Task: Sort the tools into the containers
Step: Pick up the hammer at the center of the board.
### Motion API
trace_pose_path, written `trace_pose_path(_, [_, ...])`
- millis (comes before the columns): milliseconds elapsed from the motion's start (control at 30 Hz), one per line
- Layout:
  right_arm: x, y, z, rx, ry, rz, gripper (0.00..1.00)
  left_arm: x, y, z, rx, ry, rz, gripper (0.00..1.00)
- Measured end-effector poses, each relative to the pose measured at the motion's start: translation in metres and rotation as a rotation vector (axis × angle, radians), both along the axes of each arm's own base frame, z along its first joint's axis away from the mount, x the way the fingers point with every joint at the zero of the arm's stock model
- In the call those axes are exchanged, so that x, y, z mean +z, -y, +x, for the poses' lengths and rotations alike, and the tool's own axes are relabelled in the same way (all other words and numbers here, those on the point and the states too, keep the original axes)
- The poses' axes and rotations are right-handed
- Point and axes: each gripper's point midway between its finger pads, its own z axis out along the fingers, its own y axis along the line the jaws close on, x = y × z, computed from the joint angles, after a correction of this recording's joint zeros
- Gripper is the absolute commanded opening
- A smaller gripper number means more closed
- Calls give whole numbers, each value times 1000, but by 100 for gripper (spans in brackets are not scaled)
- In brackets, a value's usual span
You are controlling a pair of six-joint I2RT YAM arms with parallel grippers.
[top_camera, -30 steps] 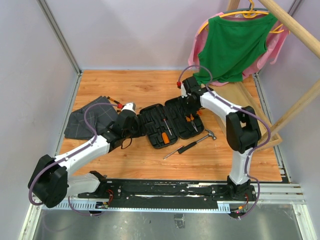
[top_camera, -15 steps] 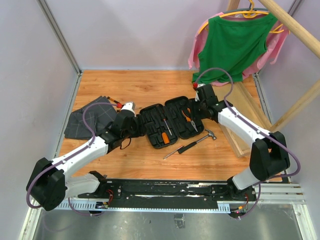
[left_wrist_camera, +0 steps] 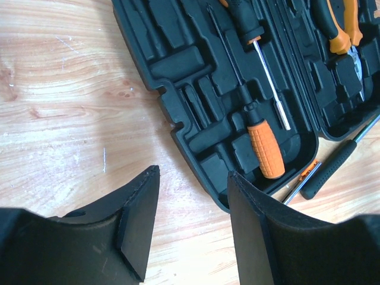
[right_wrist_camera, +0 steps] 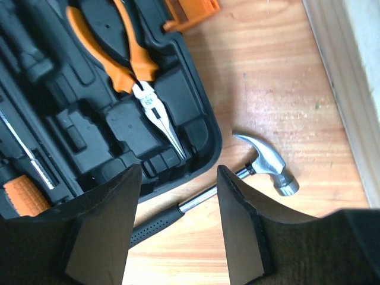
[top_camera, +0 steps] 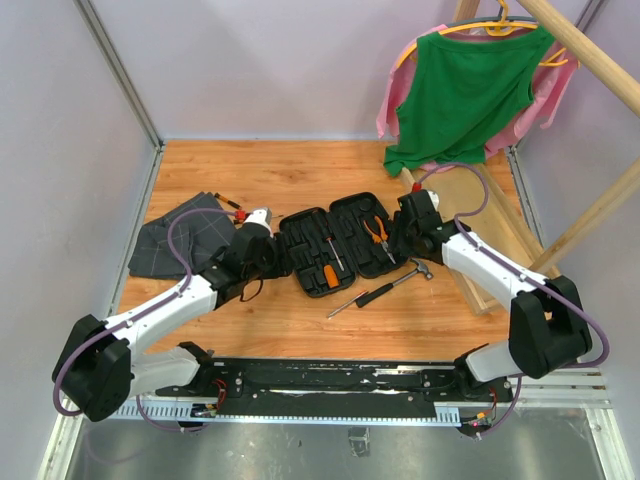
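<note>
Hovering open and empty, the right end effector (right_wrist_camera: pixel 173 228) hangs over the hammer (right_wrist_camera: pixel 267 161) beside the tool case (right_wrist_camera: pixel 205 139)

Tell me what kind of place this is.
Probably a robot test cell, not a real workshop: plain panel walls box in a small wooden tabletop, two robot arms are bolted to a rail at its near edge, and an open tool case lies on it.

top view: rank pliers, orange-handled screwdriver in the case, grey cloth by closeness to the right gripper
1. pliers, in the right half of the case, beside the right gripper
2. orange-handled screwdriver, in the case's left half
3. grey cloth, far left side
</note>
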Motion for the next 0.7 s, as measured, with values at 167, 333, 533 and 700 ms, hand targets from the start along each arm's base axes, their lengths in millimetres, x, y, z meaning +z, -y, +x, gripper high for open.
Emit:
trace_pose_path(167, [-20, 6, -15, -96, -58, 21, 55, 0, 4, -3, -14, -1, -4, 53])
trace_pose_path(333, [-29, 8, -24, -148, -90, 36, 54, 0, 8, -5, -24, -2, -8, 53])
trace_pose_path(533, [-35, 13, -31, -180, -111, 25, 52, -1, 13, -9, -40, -7, -4, 52])
trace_pose_path(700, [-37, 15, -34, -187, -126, 17, 51, -4, 14, -10, -45, -15, 0, 52])
